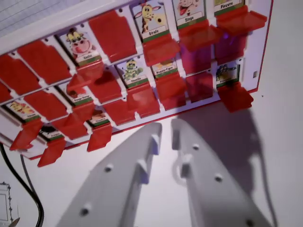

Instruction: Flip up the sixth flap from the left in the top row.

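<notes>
A white game board with a red rim (pixel 259 56) fills the upper half of the wrist view, tilted. It carries rows of red flaps. Several stand up and show animal cards: a cow (pixel 78 45), a giraffe (pixel 151 19), a monkey (pixel 189 8) and a caterpillar (pixel 133 71). Others lie flat as plain red panels, such as one (pixel 113 33) between the cow and the giraffe. My gripper (pixel 165 133), two white fingers, hovers just below the board's near edge. A narrow gap separates the tips, nothing is in it, and they touch no flap.
The board lies on a white tabletop (pixel 284 156) where the gripper's shadow falls. A black cable (pixel 21 187) runs along the wrist view's lower left, next to a paper corner (pixel 4 203). A pale wall or sheet (pixel 28 14) sits beyond the board.
</notes>
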Motion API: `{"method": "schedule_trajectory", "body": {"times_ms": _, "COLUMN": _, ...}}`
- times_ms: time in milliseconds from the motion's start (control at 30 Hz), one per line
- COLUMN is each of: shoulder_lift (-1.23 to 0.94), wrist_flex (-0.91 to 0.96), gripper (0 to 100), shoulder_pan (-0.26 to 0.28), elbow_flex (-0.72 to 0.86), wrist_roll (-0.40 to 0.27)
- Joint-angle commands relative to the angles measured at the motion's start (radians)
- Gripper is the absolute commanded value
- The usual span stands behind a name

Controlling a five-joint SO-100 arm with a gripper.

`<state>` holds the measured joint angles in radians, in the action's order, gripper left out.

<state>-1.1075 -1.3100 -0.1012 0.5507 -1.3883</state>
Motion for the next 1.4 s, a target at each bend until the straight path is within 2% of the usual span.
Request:
{"method": "schedule_trajectory", "body": {"times_ms": 0, "shoulder_lift": 0.000, "wrist_flex": 0.040, "gripper": 2, "shoulder_pan": 0.011, "elbow_flex": -0.107, "wrist_roll": 0.009}}
{"method": "schedule_trajectory", "body": {"times_ms": 1367, "shoulder_lift": 0.336, "wrist_flex": 0.178, "gripper": 2, "shoulder_pan": 0.020, "elbow_flex": -0.291, "wrist_roll": 0.006}}
